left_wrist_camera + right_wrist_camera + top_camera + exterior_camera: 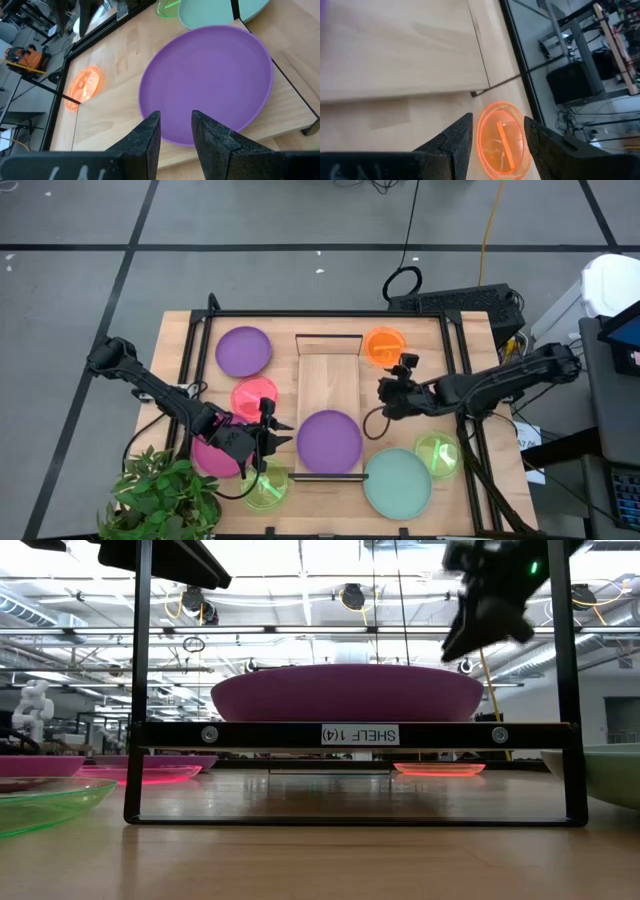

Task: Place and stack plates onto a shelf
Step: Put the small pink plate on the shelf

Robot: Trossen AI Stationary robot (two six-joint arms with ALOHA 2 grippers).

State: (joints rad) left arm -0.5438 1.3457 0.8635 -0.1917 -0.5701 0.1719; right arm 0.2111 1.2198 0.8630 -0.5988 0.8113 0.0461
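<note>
A pale teal plate (397, 482) lies nearest, right of the shelf (329, 380), which carries one purple plate (329, 439). A second purple plate (244, 351) sits far left. Both the left gripper (279, 438) and right gripper (384, 394) hover with fingers apart, empty.

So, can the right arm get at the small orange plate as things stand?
Probably yes. The right gripper hangs just beside the orange plate, fingers open, and the right wrist view shows the plate below, framed between them.
</note>
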